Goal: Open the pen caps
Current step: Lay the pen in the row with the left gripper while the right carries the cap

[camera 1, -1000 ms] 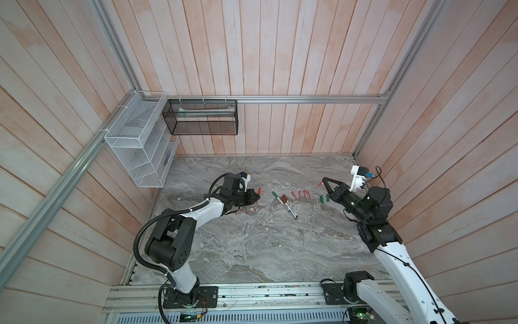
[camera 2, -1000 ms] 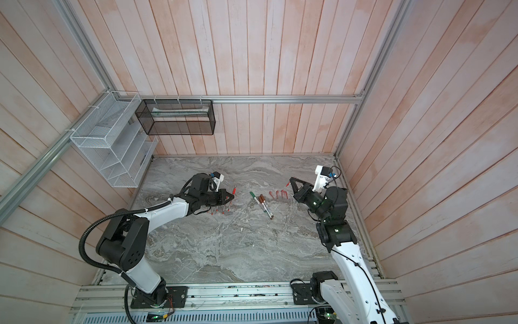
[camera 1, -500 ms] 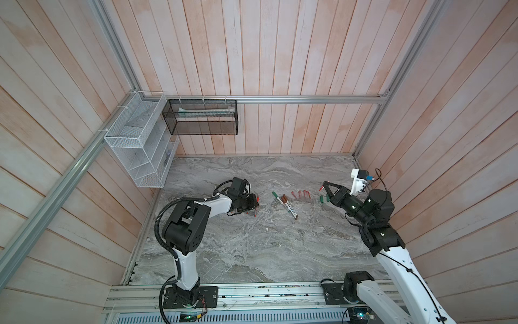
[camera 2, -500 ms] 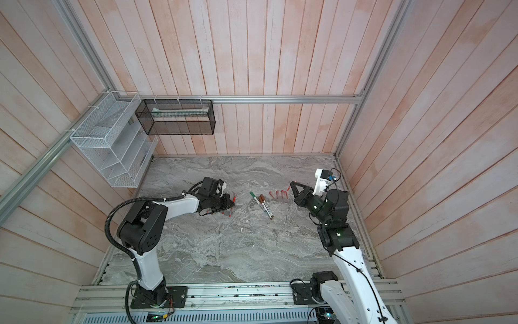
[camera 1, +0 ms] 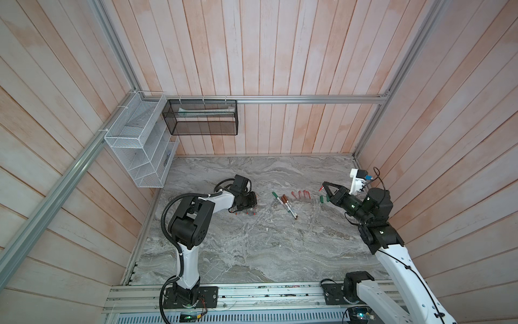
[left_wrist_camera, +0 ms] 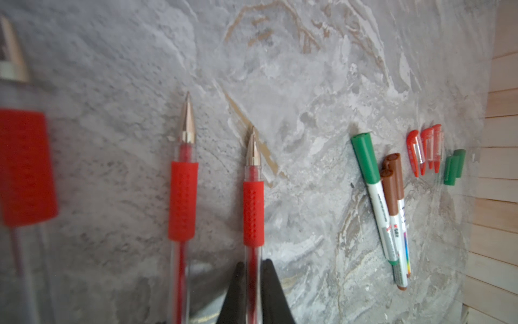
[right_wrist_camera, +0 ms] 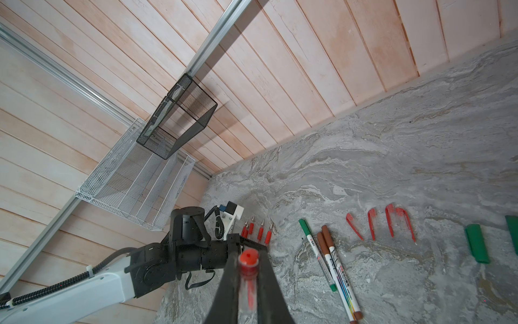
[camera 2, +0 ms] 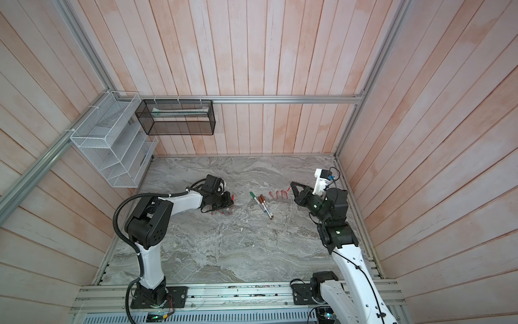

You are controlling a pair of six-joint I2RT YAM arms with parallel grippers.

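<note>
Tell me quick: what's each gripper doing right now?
Left gripper: closed on an uncapped red gel pen.
Right gripper: closed on a red pen cap.

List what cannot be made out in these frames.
Left wrist view: leftmost clear gel pen with red rubber grip, blurred, cut by the edge.
Right wrist view: one stubby green plastic cap, cut by the edge.
Same view: slim red-and-clear plastic cap in the right claw, seen end-on; any clip hidden.
</note>
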